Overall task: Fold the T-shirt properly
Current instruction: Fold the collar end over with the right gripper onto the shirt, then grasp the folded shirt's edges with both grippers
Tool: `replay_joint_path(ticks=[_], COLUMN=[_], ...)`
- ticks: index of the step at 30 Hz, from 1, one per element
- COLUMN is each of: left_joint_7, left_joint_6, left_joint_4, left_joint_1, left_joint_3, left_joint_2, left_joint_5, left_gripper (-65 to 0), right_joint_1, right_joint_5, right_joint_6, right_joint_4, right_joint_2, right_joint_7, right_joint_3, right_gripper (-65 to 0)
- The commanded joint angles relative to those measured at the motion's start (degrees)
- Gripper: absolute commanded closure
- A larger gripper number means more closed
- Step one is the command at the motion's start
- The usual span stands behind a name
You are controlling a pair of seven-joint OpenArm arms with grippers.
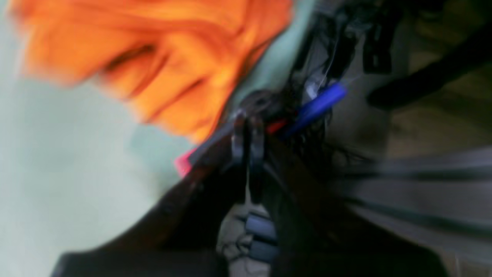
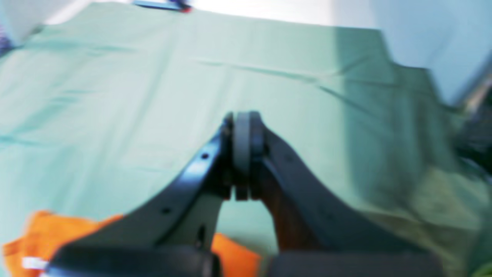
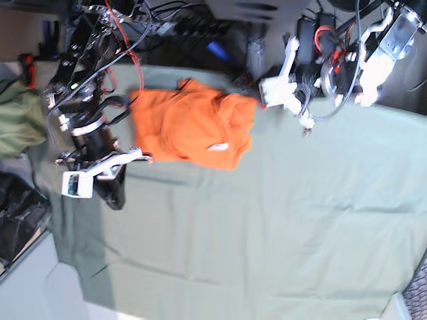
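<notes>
The bright orange T-shirt (image 3: 190,127) lies crumpled on the sage-green table cloth (image 3: 267,227) near the far edge, with its small white label (image 3: 217,147) showing. My right gripper (image 3: 145,159) is shut and empty, just off the shirt's left edge. In the right wrist view its pads (image 2: 242,130) are pressed together above the cloth, with the shirt (image 2: 38,234) low at the left. My left gripper (image 3: 267,97) is at the shirt's right edge by the table's back rim. In the blurred left wrist view its fingers (image 1: 248,130) look shut, beside the shirt (image 1: 161,57).
An olive-green garment (image 3: 17,123) hangs at the table's left end and shows in the right wrist view (image 2: 442,200). Cables and electronics (image 3: 320,40) crowd the back edge. A black bag (image 3: 20,213) sits off the table's left corner.
</notes>
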Motion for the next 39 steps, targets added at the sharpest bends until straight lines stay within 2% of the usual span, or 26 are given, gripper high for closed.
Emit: replay_joint_path(ticks=[1, 6, 9, 12, 21, 25, 29, 31, 34, 39], left_joint_7=[-1.9, -2.4, -2.6, -2.6, -3.0, -2.0, -1.9, -1.9, -2.6, -4.0], left_joint_6=[2.2, 6.2, 8.1, 8.3, 8.2, 8.2, 8.3, 8.1, 5.6, 5.4], left_joint_4=[0.8, -0.4, -1.7, -4.4, -12.6, -12.7, -12.7, -12.7, -12.7, -12.7], left_joint_1=[-0.3, -0.3, -0.9, -3.1, -6.3, -6.3, -6.3, -6.3, -6.3, -6.8], left_joint_3=[1.6, 5.8, 5.7, 5.7, 5.7, 6.0, 6.0, 6.0, 7.4, 12.3], left_joint_2=[0.5, 4.5, 7.5, 9.6, 10.3, 9.0, 5.3, 3.3, 0.3, -3.1], left_joint_5=[1.1, 6.6, 7.9, 8.4, 9.3, 9.3, 9.3, 9.3, 9.1, 9.2], left_gripper=[0.0, 0.0, 0.0, 0.0, 0.0, 0.0, 0.0, 0.0, 0.0, 0.0], right_joint_1=[0.8, 1.8, 3.5, 6.3, 12.1, 13.7, 13.7, 13.7, 13.7, 13.7], right_joint_5=[0.4, 2.3, 4.1, 4.9, 1.7, -1.2, -2.3, -2.2, -2.2, -2.2], right_joint_6=[5.2, 5.2, 5.3, 5.3, 5.3, 5.3, 5.3, 5.3, 5.2, 5.2], right_joint_4=[-0.3, -8.5, -14.6, -20.2, -30.9, -32.4, -32.5, -32.5, -32.5, -32.5], right_joint_2=[1.8, 6.1, 7.3, 7.7, 8.8, 8.8, 8.8, 8.8, 8.8, 8.8], right_joint_7=[1.2, 1.9, 2.0, 1.9, 2.0, 2.0, 2.0, 2.0, 2.2, 2.2], right_joint_3=[1.1, 1.1, 0.8, -0.1, -10.2, -15.6, -19.0, -19.6, -19.6, -19.6], right_gripper=[0.0, 0.0, 0.0, 0.0, 0.0, 0.0, 0.0, 0.0, 0.0, 0.0])
